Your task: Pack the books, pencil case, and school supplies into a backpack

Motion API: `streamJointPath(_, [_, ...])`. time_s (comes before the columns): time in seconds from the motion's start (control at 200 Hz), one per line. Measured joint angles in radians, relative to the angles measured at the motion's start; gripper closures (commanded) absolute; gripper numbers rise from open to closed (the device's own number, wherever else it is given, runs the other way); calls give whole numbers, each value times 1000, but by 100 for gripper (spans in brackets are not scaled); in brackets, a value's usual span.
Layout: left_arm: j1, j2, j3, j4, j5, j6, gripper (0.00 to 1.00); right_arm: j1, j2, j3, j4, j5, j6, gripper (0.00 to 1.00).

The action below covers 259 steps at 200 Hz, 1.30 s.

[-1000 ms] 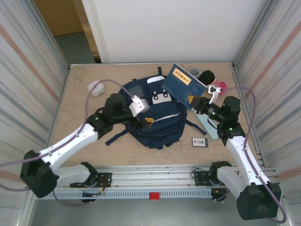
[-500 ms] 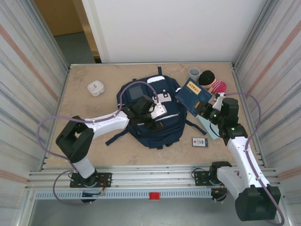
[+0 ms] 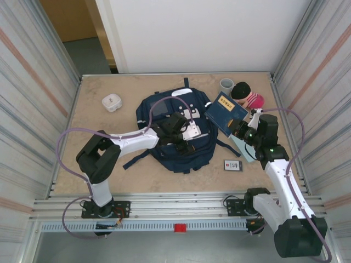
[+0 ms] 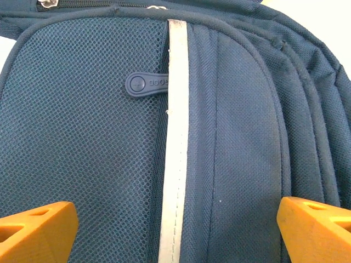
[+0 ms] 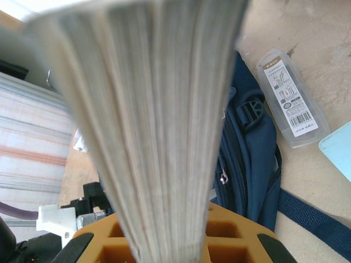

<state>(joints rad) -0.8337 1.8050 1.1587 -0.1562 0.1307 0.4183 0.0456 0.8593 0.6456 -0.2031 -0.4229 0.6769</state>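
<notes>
At table (image 3: 109, 153) centre: navy backpack (image 3: 164, 118) lies flat, straps trailing to its near left and right.

Left gripper (image 3: 188, 143) hovers over the backpack's near front. In the wrist view the left gripper (image 4: 175, 233) has its orange fingers spread wide with nothing between them, one on either side of the pale stripe (image 4: 175, 137) on the mesh fabric. Contact with the fabric cannot be told.

Right gripper (image 3: 237, 127) sits just right of the backpack, clamped on a dark blue book (image 3: 226, 108) with a yellow label, held tilted above the table. In the wrist view the page edges (image 5: 153, 109) are pinched in the right gripper (image 5: 170, 244).

Pale teal book (image 3: 241, 147) lies flat on the table under the right arm. Black rectangle (image 3: 233, 164) with a white label lies near it, on the near side.

White box (image 3: 112, 102) far left; grey cup (image 3: 226, 84) far right.
</notes>
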Motion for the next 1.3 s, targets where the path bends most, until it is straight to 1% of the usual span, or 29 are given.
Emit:
streamJointPath(0.13, [0, -2, -3, 2, 44, 4, 3, 0, 0, 0, -7, -1, 0, 100])
streamJointPath(0.276, [0, -2, -13, 3, 55, 4, 3, 0, 0, 0, -8, -4, 0, 100])
streamJointPath(0.356, [0, -3, -18, 3, 37, -1, 7, 0, 0, 0, -8, -4, 0, 100])
streamJointPath(0.456, [-3, -3, -21, 4, -37, -20, 15, 0, 0, 0, -8, -5, 0, 100])
streamJointPath(0.491, [-5, -3, -23, 3, -62, -30, 21, 0, 0, 0, -8, -5, 0, 100])
streamJointPath(0.521, [-6, -3, -23, 3, -80, -32, 29, 0, 0, 0, -8, -5, 0, 100])
streamJointPath(0.541, [-8, -3, -24, 4, -89, -34, 35, 0, 0, 0, -8, -5, 0, 100])
streamJointPath(0.576, [-12, -3, -25, 4, -102, -42, 50, 0, 0, 0, -8, -5, 0, 100])
streamJointPath(0.621, [-18, -4, -29, 7, -114, -52, 61, 0, 0, 0, -8, -5, 0, 100])
streamJointPath(0.681, [-24, -10, -41, 22, -134, -62, 83, 0, 0, 0, -8, -4, 0, 100])
streamJointPath(0.722, [-24, -22, -53, 29, -142, -80, 93, 0, 0, 0, -8, -4, 0, 100])
streamJointPath(0.762, [-23, -37, -68, 35, -151, -95, 100, 0, -1, 0, -8, -4, 0, 100])
streamJointPath(0.882, [-19, -121, -130, 48, -158, -150, 100, 0, -10, 0, -8, -4, 0, 100])
streamJointPath(1.012, [-34, -230, -188, 37, -169, -245, 100, 0, -8, 5, -13, -7, 0, 100])
streamJointPath(1.163, [-54, -303, -190, -17, -170, -358, 100, -9, -6, 50, -53, 8, 40, 100])
streamJointPath(1.298, [-38, -334, -150, -90, -164, -416, 100, -38, -26, 103, -156, 51, 84, 100])
